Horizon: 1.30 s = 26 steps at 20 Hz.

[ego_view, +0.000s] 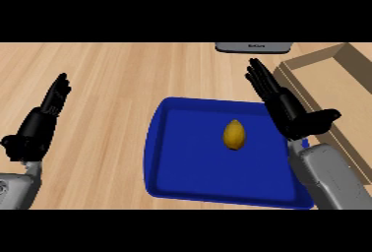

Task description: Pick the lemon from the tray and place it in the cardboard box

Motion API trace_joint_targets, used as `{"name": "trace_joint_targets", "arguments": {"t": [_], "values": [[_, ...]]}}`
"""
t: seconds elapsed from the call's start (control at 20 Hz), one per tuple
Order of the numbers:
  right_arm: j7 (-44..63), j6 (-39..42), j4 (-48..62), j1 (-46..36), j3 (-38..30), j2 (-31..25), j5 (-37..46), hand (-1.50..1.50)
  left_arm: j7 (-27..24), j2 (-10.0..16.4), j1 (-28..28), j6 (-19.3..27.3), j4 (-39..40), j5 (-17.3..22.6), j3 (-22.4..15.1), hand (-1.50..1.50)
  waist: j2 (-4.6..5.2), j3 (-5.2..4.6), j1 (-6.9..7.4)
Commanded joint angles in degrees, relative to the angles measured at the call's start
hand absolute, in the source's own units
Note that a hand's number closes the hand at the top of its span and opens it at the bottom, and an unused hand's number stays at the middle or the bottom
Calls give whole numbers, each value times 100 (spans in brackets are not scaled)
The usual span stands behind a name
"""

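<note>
Wooden counter (109, 74): blue tray (189, 170), cardboard box (320, 61) beside, grey object (253, 47) behind.

There is one blue tray (156, 147). One lemon (234, 134) lies in the tray, one cardboard box (312, 59) stands to its right and one grey object (254, 47) lies beyond it. There are two hands: the left hand (40, 125) left of the tray, the right hand (287, 110) at its right rim.

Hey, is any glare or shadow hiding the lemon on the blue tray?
Head view: no glare, and the light is even across the counter. Head view: the lemon shows whole, with only a faint shadow at its lower end on the tray. Head view: the open right hand covers part of the tray's right rim, not the lemon.
</note>
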Motion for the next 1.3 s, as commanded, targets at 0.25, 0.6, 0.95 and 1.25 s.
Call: {"name": "trace_joint_targets", "arguments": {"t": [0.25,0.6,0.95,1.25], "values": [[997,-1597,-511,394,-845,-240,256,-150,1091,-235,644,-341,-214,1386,691,0,78,41,-197],[-569,-3560,-1863,1649,-454,9,2177,-150,1485,-390,1111,-308,-713,1617,596,0,68,48,-250],[1883,-2784,-2300,1811,555,-1376,3754,-150,1718,-327,988,-349,-905,1634,582,0,105,7,-178],[4213,-1285,-2685,1129,920,-2221,4436,-150,1904,-425,795,-268,-937,1607,457,0,113,-5,-147]]}}
